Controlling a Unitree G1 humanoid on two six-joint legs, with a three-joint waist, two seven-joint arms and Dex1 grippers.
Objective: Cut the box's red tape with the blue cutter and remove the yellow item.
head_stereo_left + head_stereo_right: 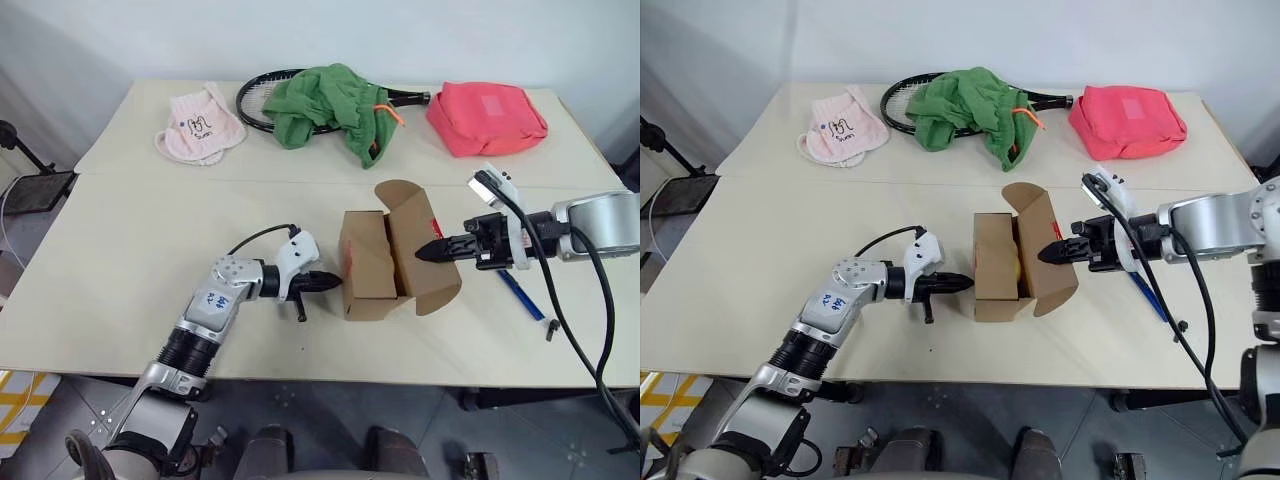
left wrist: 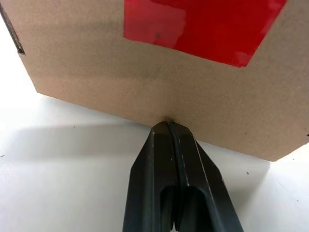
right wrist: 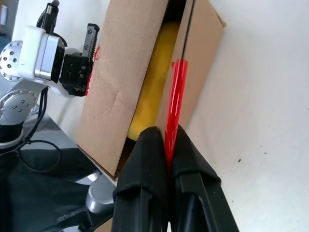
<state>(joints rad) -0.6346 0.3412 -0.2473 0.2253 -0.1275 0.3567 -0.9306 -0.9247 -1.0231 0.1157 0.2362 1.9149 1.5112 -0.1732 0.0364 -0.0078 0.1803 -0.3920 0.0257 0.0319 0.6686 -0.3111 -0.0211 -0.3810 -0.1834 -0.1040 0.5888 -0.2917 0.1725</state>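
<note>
The brown box [image 1: 368,268] sits mid-table with its flap [image 1: 425,250] swung open to the right. Inside, the yellow item [image 3: 154,82] shows in the opening [image 1: 1013,262]. My right gripper [image 1: 422,252] is shut on the flap's edge, where a strip of red tape [image 3: 176,96] runs between its fingers. My left gripper [image 1: 335,282] is shut, with its tips [image 2: 169,126] touching the box's left side just below a patch of red tape [image 2: 207,24]. The blue cutter [image 1: 520,295] lies on the table to the right, under my right arm.
Along the back of the table [image 1: 120,250] lie a pink cloth [image 1: 200,125], a black racket [image 1: 262,100] partly under a green garment [image 1: 335,105], and a pink-red bag [image 1: 485,117]. The table's front edge runs nearer me than both grippers.
</note>
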